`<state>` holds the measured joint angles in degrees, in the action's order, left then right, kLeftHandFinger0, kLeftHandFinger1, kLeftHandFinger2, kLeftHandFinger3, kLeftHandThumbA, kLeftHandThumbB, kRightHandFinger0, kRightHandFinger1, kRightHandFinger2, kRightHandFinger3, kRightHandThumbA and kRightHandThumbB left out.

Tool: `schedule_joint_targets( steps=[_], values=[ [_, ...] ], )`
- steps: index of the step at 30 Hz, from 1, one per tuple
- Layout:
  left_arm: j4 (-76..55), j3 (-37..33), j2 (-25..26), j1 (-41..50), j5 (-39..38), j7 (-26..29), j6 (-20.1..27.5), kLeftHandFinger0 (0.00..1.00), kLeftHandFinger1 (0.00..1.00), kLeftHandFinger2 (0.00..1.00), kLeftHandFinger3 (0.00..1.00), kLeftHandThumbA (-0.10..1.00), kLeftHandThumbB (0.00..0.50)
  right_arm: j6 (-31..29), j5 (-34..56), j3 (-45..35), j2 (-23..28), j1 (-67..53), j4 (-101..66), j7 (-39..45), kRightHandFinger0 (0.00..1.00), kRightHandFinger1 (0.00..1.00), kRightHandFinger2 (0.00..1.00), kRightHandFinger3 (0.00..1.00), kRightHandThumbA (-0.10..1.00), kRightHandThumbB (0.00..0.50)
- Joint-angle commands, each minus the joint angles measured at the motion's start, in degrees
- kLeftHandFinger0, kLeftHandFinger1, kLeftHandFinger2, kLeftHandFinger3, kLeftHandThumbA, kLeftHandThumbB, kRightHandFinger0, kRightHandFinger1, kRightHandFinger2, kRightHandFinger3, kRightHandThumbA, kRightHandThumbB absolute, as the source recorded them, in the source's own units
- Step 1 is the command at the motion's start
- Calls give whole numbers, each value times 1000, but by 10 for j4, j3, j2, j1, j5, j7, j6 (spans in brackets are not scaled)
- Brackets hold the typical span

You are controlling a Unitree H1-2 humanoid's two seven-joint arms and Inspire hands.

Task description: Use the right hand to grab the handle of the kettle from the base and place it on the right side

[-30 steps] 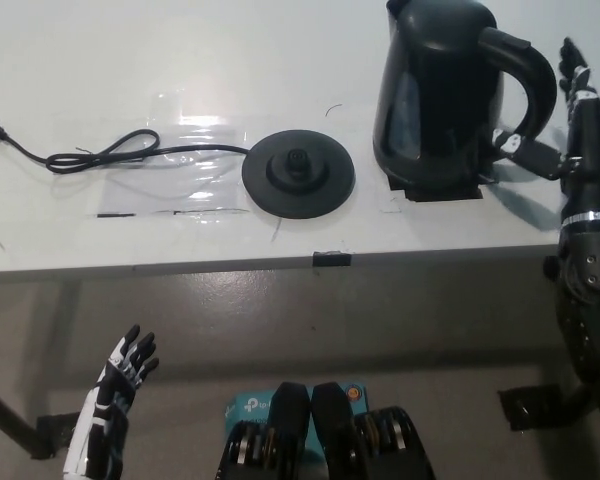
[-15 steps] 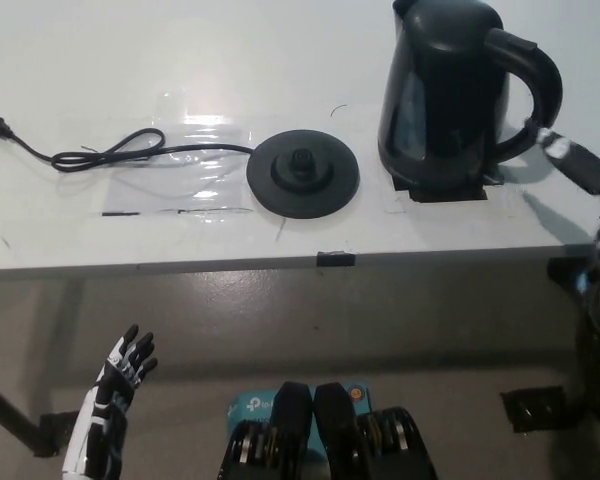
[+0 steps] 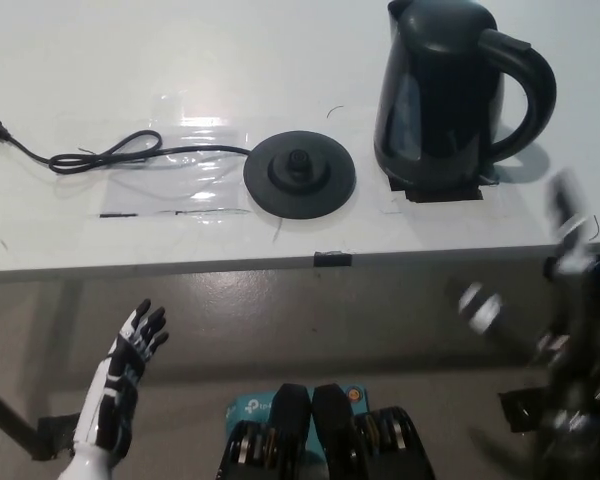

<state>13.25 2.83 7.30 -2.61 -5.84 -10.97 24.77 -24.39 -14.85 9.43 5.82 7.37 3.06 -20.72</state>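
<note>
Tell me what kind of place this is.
Probably a lab test bench, not a kitchen: a plain white table with tape marks, a kettle beside its base, bare grey floor.

Left hand (image 3: 120,385): white shell, black segmented fingers, black palm panel. Right hand (image 3: 570,330): black, motion-blurred, only pale metallic patches readable along arm.

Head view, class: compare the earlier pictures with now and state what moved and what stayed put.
The right robot hand left the kettle handle and pulled back toward the table's front edge, now blurred. The left robot hand rose slightly, open. Kettle, base and cord stayed put.
</note>
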Motion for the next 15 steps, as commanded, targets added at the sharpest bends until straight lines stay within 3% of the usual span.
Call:
schedule_joint_targets(
  steps=[1, 3, 8, 11, 15],
  values=[
    [-14, -2, 12, -17, 12, 3, 20, 1000, 1000, 1000, 1000, 1000, 500, -25, 0, 20, 3, 9, 25, 3, 1000, 1000, 1000, 1000, 1000, 288],
    [-13, 0, 14, -22, 13, 5, 19, 1000, 1000, 1000, 1000, 1000, 500, -25, 8, 21, 1, 11, 44, 14, 1000, 1000, 1000, 1000, 1000, 292],
    [1, 1, 13, -37, 11, 4, 20, 1000, 1000, 1000, 1000, 1000, 500, -25, 35, 24, 9, 22, 77, 44, 1000, 1000, 1000, 1000, 1000, 223],
    [4, 3, 14, -42, 17, 7, 22, 1000, 1000, 1000, 1000, 1000, 500, -25, 65, 17, 0, 24, 90, 76, 1000, 1000, 1000, 1000, 1000, 273],
    [7, 5, 16, -45, 18, 6, 22, 1000, 1000, 1000, 1000, 1000, 500, -23, 70, 11, -4, 23, 95, 90, 1000, 1000, 1000, 1000, 1000, 283]
  ],
)
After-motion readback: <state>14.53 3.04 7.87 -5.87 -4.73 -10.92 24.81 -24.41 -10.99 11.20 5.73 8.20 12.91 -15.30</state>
